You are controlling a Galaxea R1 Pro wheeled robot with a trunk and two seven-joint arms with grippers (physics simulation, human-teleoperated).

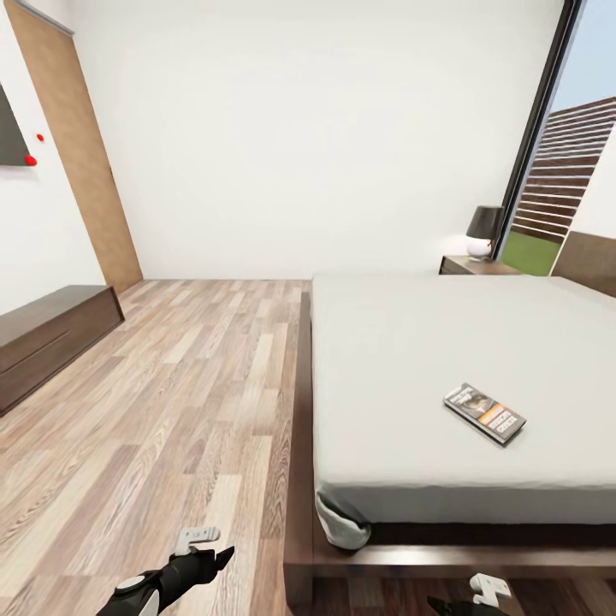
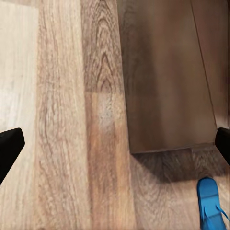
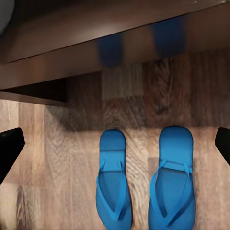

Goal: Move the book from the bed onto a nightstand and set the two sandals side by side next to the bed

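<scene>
My left gripper (image 1: 224, 554) and right gripper (image 1: 466, 604) hang low at the foot of the bed (image 1: 411, 342), fingers spread, holding nothing. Under my right wrist the two sandals (image 3: 143, 182) already lie side by side on the wood floor (image 1: 171, 385), just beside the dark bed frame (image 3: 96, 28). So I judge sandals done, book step next. The book (image 1: 484, 413) lies flat on the mattress, well out of reach. Nightstand (image 1: 479, 266) sits far side by the headboard; I need to move closer first.
</scene>
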